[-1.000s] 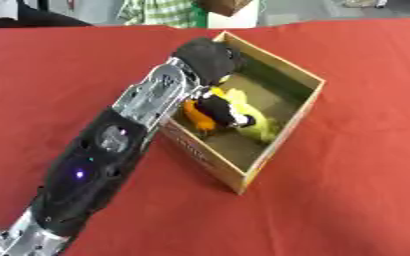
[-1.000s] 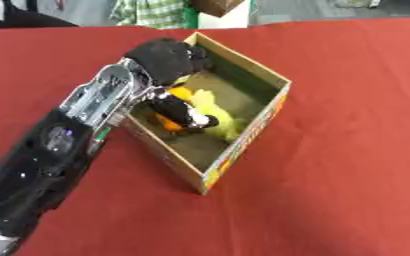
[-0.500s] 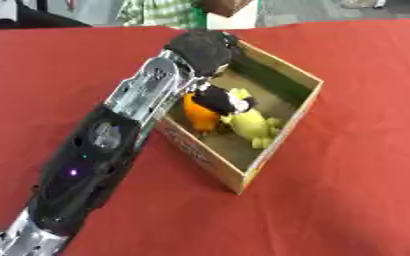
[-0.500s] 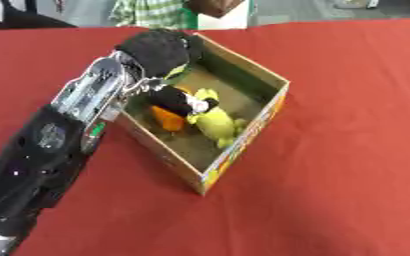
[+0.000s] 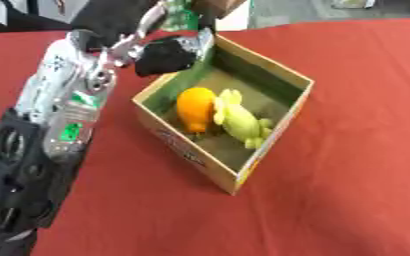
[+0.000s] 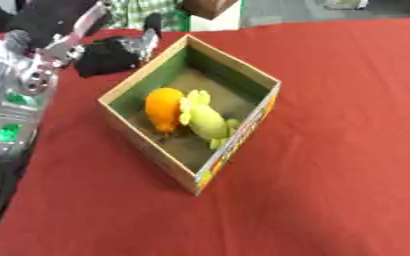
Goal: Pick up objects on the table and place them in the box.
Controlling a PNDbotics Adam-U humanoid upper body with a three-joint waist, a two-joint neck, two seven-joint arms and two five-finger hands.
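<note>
A: Lying inside the box [image 5: 283,112], on its floor toward the left wall: an orange round thing [image 5: 195,107] and a pale yellow-green soft toy [image 5: 239,122], touching each other, well below the rim.

B: And the toy's long axis?

A: Ran roughly along the box's length, from the far-left corner toward the near-right one. Stubby limbs stuck out at both ends.

B: Where from the left robot hand [image 5: 169,55]?

A: Down and to the right of it. Hung off the left side of the box, well above the rim, dark and bunched. Looked empty, nothing pinched; fingers seemed loosely curled, though too blurred to swear to.

B: Right robot hand?

A: Seen in neither view. So only the left arm [image 5: 64,105] near the work, stretched up along the left side from the near corner.

B: Anything left to pick up on the bench [image 6: 348,150]?

A: Nothing spotted on the red cloth around the box, near or far. Judged the placing done for these two, with the next step likely a further pull-back from the box.

B: Beyond the bench?

A: Grey floor past the far edge, a brown box-like shape and some green-checked cloth at the top. Too blurred to name further.
</note>
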